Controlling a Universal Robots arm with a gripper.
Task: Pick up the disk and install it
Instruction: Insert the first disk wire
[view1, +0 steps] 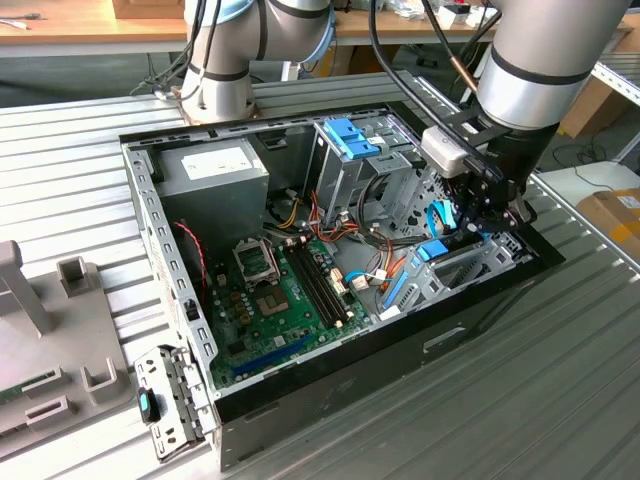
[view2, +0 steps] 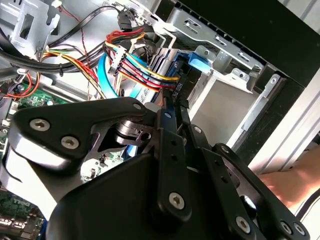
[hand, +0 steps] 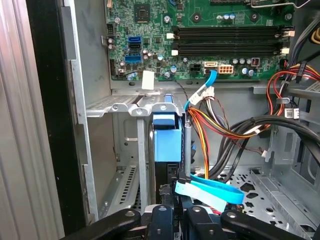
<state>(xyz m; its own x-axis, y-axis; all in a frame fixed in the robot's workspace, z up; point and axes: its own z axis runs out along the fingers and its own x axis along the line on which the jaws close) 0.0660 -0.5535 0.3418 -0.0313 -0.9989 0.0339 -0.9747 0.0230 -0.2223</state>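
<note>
Open computer case (view1: 300, 395) lies on its side on a ribbed metal table (view1: 560, 400); green circuit board (view1: 280, 300) on its floor, grey power box (view1: 215, 170) in the case's far corner toward the exterior view's left, metal drive cage (view1: 370, 170) with a blue latch (view1: 352, 138) along the far wall.

Arm (view1: 545, 60) reaches down into the case's corner toward the exterior view's right; gripper (view1: 478, 215) sits low there, over a slotted metal bay (view1: 470, 265).

Disk (hand: 166, 140) stands on edge in that bay, seen in the first wrist view as a blue bracket face between grey bay walls; in the second wrist view its blue edge (view2: 197, 62) shows beyond the black linkage; in the exterior view a blue patch (view1: 432, 250) just below the gripper.

Fingers (hand: 165, 220) close together at the disk's near edge; whether they are clamped on it or only touching, cannot tell.

Flat blue cables (hand: 210, 192) cross just beside the fingertips; a bundle of coloured wires (view2: 135, 65) hangs near the bay.

A person's hand (view2: 295, 182) lies outside the case wall in the second wrist view.

Grey plastic fixture (view1: 50, 340) on the table's edge toward the exterior view's left; detached metal bracket (view1: 170, 405) just beside the case's near corner.
</note>
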